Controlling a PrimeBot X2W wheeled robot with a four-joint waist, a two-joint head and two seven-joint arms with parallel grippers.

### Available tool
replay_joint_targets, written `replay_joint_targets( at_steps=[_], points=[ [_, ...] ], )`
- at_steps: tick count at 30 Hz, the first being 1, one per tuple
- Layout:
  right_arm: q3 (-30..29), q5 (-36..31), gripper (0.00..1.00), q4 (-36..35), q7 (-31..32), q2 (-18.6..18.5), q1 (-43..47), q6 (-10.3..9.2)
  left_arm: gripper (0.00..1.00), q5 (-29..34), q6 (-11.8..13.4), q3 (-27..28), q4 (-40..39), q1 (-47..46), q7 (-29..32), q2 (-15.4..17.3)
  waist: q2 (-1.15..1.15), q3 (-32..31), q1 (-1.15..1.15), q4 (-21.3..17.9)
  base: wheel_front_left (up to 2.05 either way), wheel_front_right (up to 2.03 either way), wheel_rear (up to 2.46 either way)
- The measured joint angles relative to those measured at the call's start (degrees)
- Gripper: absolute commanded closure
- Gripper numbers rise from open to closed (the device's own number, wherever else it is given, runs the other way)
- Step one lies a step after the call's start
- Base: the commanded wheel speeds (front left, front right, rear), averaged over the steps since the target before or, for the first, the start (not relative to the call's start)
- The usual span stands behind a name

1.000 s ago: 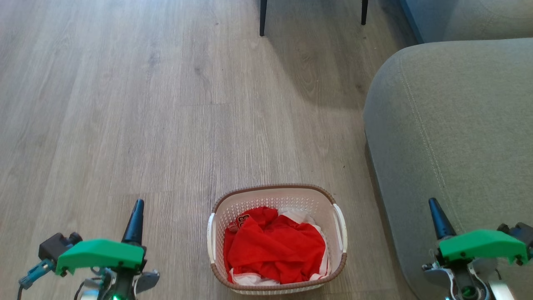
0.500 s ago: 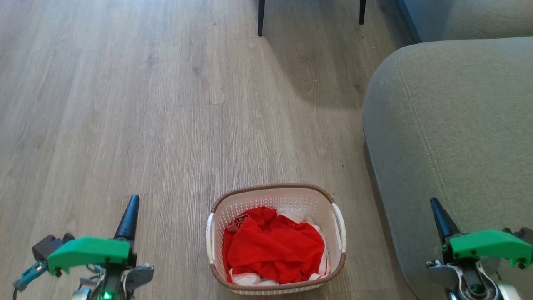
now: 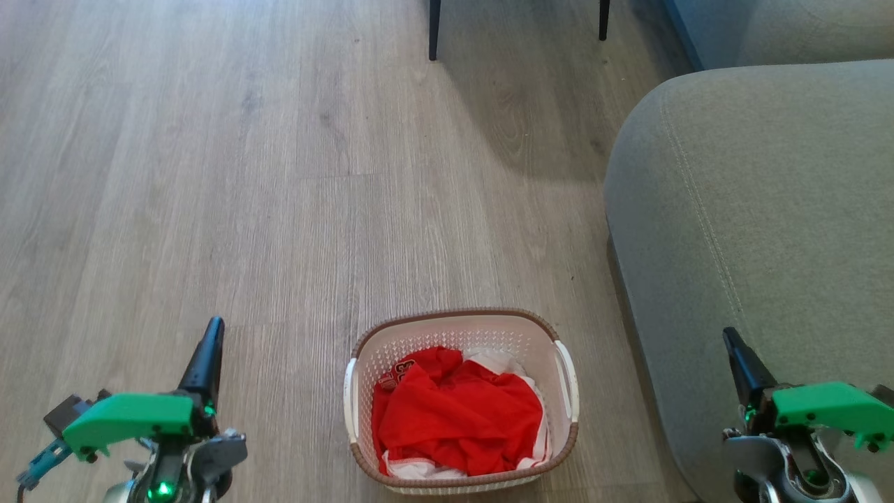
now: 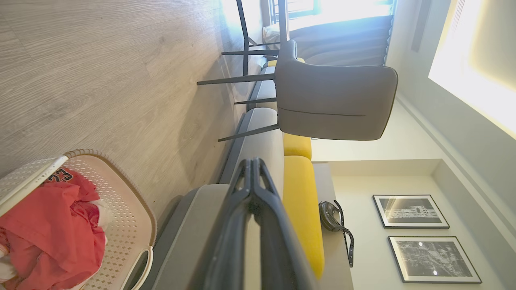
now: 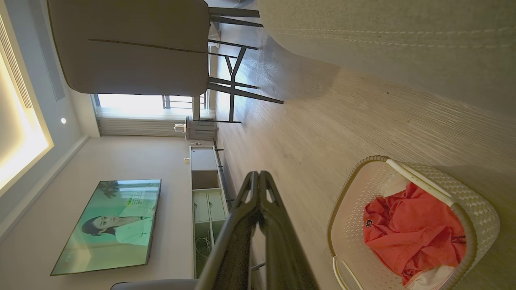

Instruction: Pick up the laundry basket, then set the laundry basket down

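Observation:
The laundry basket (image 3: 517, 334) rests on the wood floor at the bottom centre of the head view, cream-white and perforated, with a brown rim, white side handles and red and white clothes inside. It also appears as the basket (image 4: 121, 193) at the lower left of the left wrist view and the basket (image 5: 475, 201) at the lower right of the right wrist view. My left gripper (image 3: 211, 328) hangs well to its left, fingers together and holding nothing. My right gripper (image 3: 730, 337) is well to its right, over the sofa, shut and empty too. The left wrist view has the left gripper (image 4: 253, 162) pressed shut; the right gripper (image 5: 258, 175) is likewise shut.
A grey-green sofa (image 3: 761, 195) fills the right side, its edge close to the basket's right. Dark chair legs (image 3: 433, 31) stand at the far end of the floor. The wrist views show a grey chair (image 4: 334, 100), a TV (image 5: 109, 225) and a low cabinet.
Both grippers have drifted outward from the basket, the left to the left and the right to the right. The head view has shifted slightly. The basket stays put.

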Motion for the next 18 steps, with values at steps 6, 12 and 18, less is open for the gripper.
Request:
replay_joint_targets(
  at_steps=[6, 12, 18],
  points=[
    [-0.83, 3.68, 1.0, 0.38, 1.08, 0.0, -0.1, 0.0, 1.0, -3.57, -0.51, 1.26, 0.2, -0.19, 0.77, -0.01, 0.0, 0.0, 0.0, -0.13, 0.0, 0.0, 0.0],
    [-1.16, 6.41, 1.0, 0.68, 1.74, 0.0, -0.35, 0.0, 1.0, -6.13, -1.0, 1.63, 0.25, -0.23, 1.69, -0.02, 0.0, 0.01, 0.0, -0.21, 0.0, 0.0, 0.0],
    [-1.32, 6.41, 1.0, 0.69, 1.75, 0.0, -1.14, 0.0, 1.0, -6.13, -1.0, 1.71, 0.25, -0.24, 1.69, -0.03, 0.0, 0.01, 0.0, -0.21, 0.0, 0.0, 0.0]
  ],
)
